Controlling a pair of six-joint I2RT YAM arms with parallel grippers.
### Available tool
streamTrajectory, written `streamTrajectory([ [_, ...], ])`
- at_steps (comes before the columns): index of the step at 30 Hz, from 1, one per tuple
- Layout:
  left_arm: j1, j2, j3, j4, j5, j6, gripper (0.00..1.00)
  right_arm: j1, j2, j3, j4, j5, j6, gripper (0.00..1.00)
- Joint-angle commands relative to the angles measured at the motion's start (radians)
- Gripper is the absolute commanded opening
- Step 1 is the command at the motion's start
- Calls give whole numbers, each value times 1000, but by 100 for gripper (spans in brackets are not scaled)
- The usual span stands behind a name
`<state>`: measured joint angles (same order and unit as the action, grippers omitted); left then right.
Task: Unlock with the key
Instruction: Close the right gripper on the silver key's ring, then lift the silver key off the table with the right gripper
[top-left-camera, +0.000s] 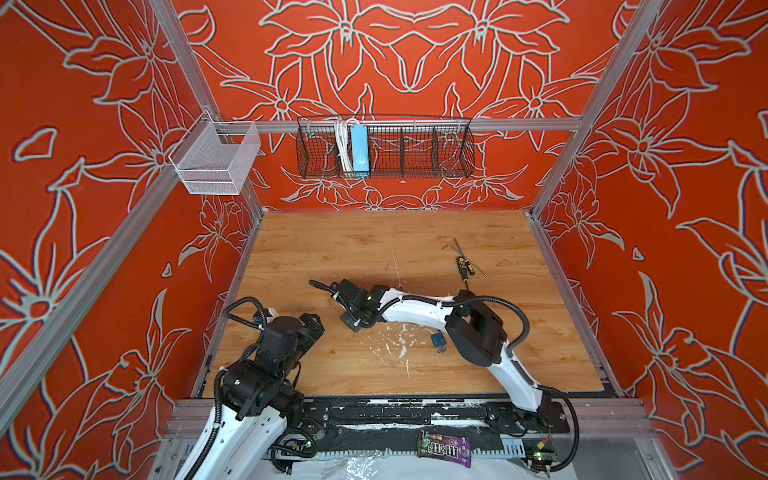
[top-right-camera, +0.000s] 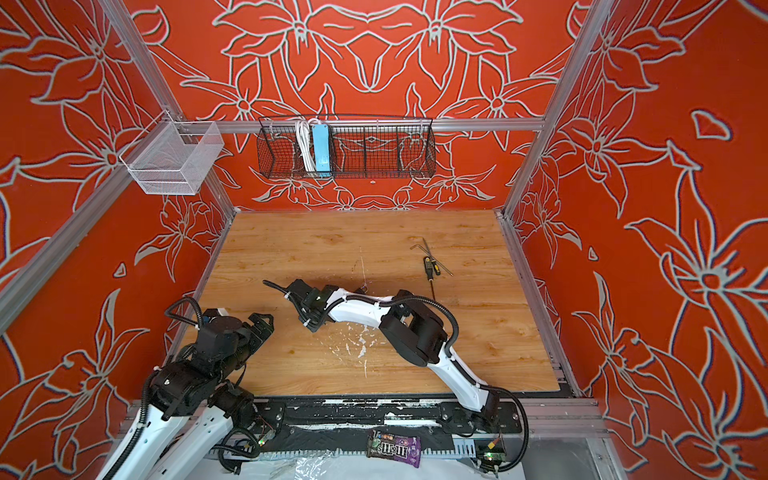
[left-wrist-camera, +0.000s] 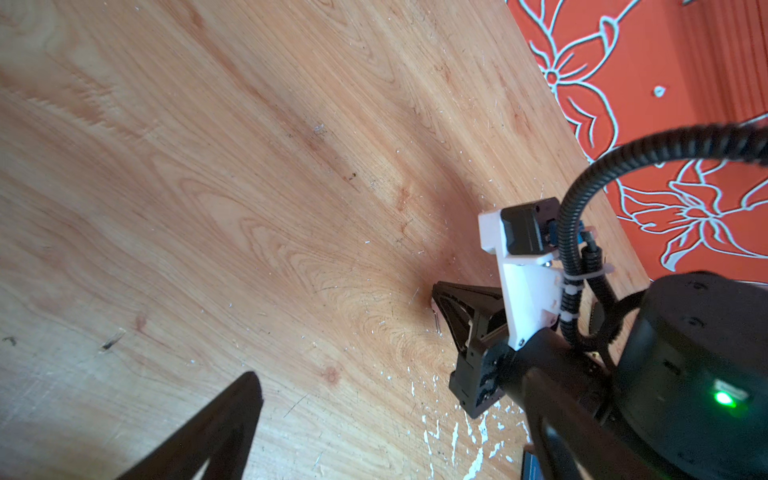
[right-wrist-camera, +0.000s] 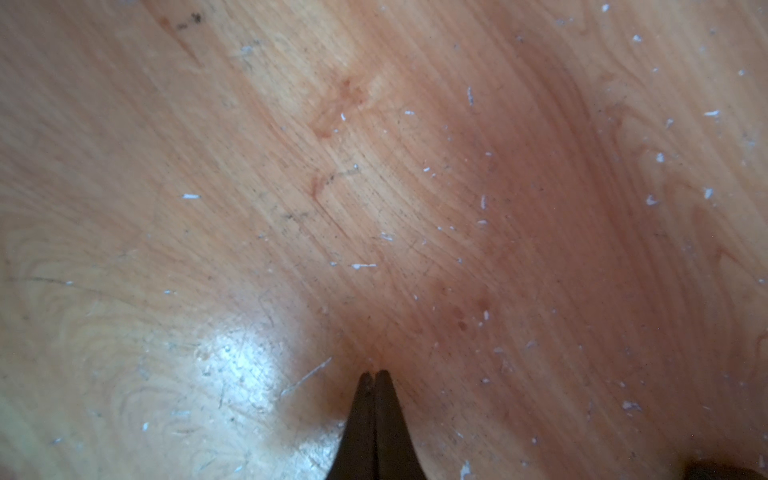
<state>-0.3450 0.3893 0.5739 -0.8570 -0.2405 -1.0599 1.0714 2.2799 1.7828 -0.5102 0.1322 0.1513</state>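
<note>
Padlock (top-left-camera: 437, 340), little blue one, lies by the right arm (top-left-camera: 473, 332) elbow, with what may be the key (top-left-camera: 441, 350) just beside it. Right gripper (right-wrist-camera: 375, 375) is pinched together on nothing, well apart from the padlock. Left gripper (top-left-camera: 315, 326) gapes wide, farther off. I'd guess key pickup's next: open up, reach over there.

Right arm (top-left-camera: 419, 309) extended leftward across middle, wrist pitched down. right gripper (right-wrist-camera: 375, 375): jaws pressed together. Left arm (top-left-camera: 266, 374) folded near base. left gripper (top-right-camera: 262, 326): jaws spread wide.
</note>
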Motion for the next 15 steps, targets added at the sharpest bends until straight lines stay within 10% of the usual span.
streamTrajectory([
  [1,8,0,-1,8,-3,-5,98,-1,-44,-30,-14,9,-3,0],
  [15,8,12,23,16,8,20,98,-5,-145,-86,37,-4,9,0],
])
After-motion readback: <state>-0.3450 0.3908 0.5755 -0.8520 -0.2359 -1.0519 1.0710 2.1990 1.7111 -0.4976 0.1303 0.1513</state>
